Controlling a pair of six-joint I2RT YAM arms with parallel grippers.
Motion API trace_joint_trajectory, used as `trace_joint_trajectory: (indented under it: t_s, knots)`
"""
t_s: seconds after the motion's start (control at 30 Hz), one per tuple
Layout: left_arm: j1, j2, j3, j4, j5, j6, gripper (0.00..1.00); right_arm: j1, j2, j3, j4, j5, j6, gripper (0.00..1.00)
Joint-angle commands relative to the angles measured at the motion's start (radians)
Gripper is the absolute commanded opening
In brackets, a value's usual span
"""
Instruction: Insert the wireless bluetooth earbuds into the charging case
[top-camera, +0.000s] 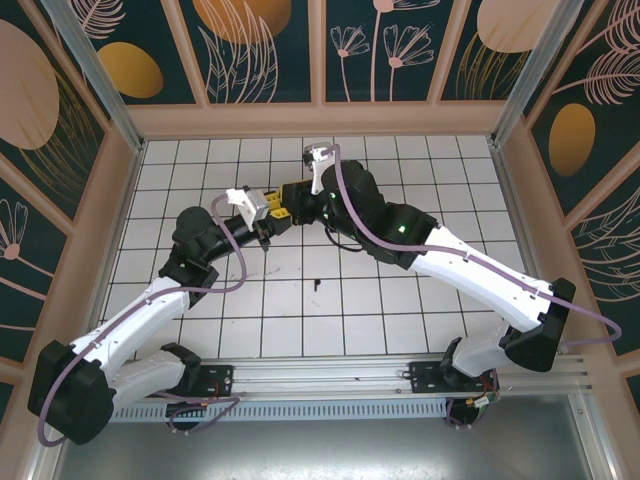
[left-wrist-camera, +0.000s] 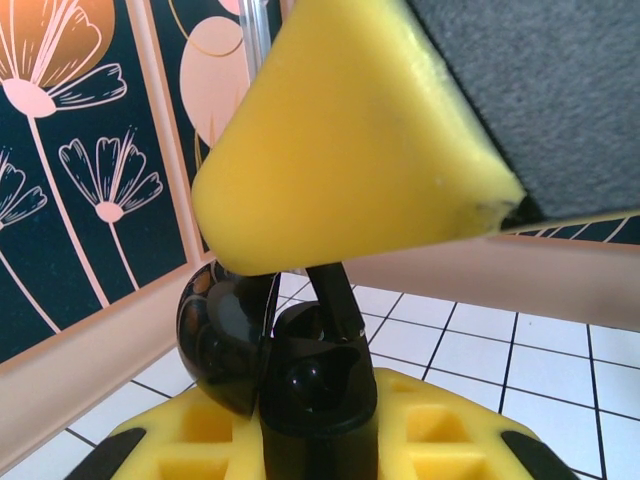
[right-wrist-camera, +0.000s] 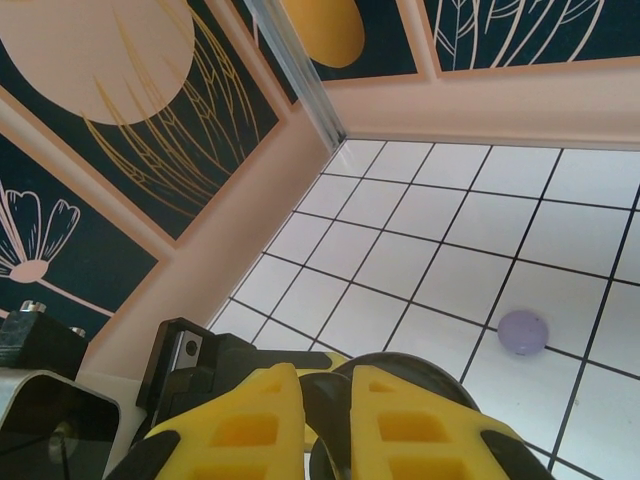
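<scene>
My left gripper (left-wrist-camera: 320, 435) is shut on the black charging case (left-wrist-camera: 320, 385), holding it upright above the table. The case's glossy lid (left-wrist-camera: 215, 340) hangs open to the left. A black earbud (left-wrist-camera: 335, 290) stands stem-up with its lower end inside the case's right well. My right gripper (right-wrist-camera: 325, 405) is still slightly open at this earbud (right-wrist-camera: 338, 395), and its yellow finger (left-wrist-camera: 350, 140) looms just over the case. From above, the two grippers (top-camera: 262, 215) (top-camera: 287, 203) meet nose to nose over the tiles, left of centre.
A small lilac rounded piece (right-wrist-camera: 523, 331) lies on a white tile beyond the case. A tiny dark object (top-camera: 316, 283) lies on the tiles near the middle. Peach-framed walls (top-camera: 130, 170) close in the tiled floor at left, back and right.
</scene>
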Motion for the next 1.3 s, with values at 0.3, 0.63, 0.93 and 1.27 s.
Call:
trace_joint_trajectory:
  t_s: [0.3, 0.63, 0.93, 1.27]
  knots:
    - [-0.007, -0.036, 0.036, 0.031, 0.036, -0.012, 0.0, -0.013, 0.003, -0.05, 0.026, 0.043, 0.006, 0.13]
    - [-0.007, -0.025, 0.042, 0.017, 0.019, -0.018, 0.0, -0.011, -0.052, -0.042, 0.077, -0.019, 0.009, 0.13]
    - [-0.008, -0.013, 0.046, 0.012, 0.002, -0.021, 0.0, 0.009, -0.142, -0.105, 0.129, -0.037, 0.049, 0.13]
    - [-0.007, -0.01, 0.061, 0.01, 0.009, -0.021, 0.0, 0.022, -0.122, -0.155, 0.137, -0.002, 0.057, 0.13]
